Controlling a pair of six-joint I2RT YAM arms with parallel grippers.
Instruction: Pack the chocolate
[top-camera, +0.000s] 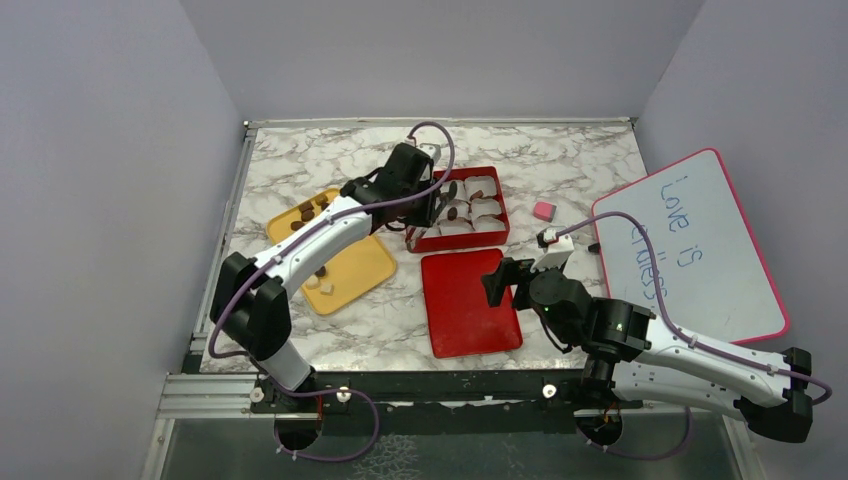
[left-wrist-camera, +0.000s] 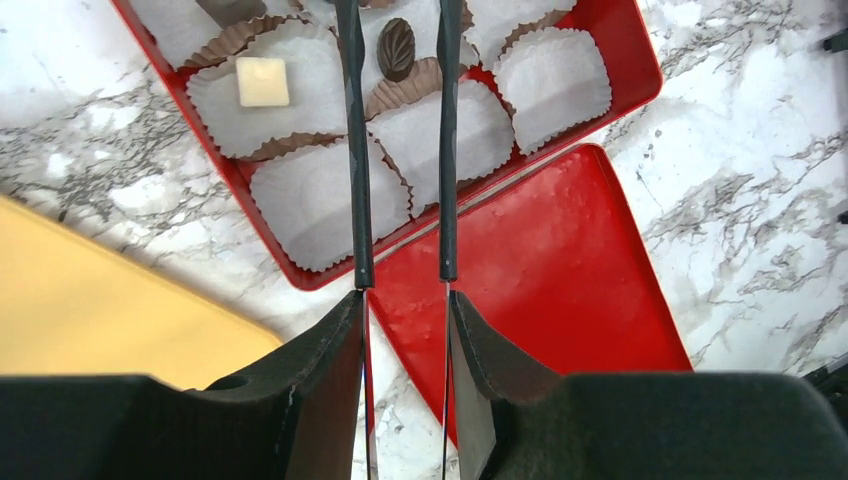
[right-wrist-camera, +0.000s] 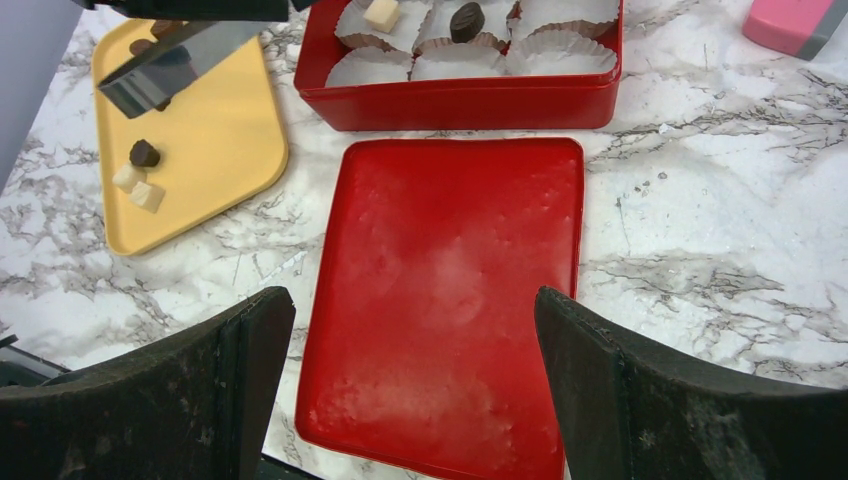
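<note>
A red box (top-camera: 497, 236) with white paper cups holds a cream cube (left-wrist-camera: 263, 81) and a dark brown piece (left-wrist-camera: 397, 48). More dark and cream chocolates (top-camera: 320, 283) lie on the yellow tray (top-camera: 355, 268); the right wrist view shows a dark piece (right-wrist-camera: 145, 153) and a cream cube (right-wrist-camera: 127, 177) there. My left gripper (left-wrist-camera: 403, 305) is shut on thin black tongs (left-wrist-camera: 356, 150), whose arms straddle the dark piece in the box; their tips run out of view. My right gripper (right-wrist-camera: 415, 320) is open and empty above the red lid (right-wrist-camera: 450, 300).
The red lid (top-camera: 468, 305) lies flat in front of the box. A small pink block (top-camera: 543, 210) sits right of the box. A pink-framed whiteboard (top-camera: 700, 250) with writing lies at the right. Grey walls enclose the marble table.
</note>
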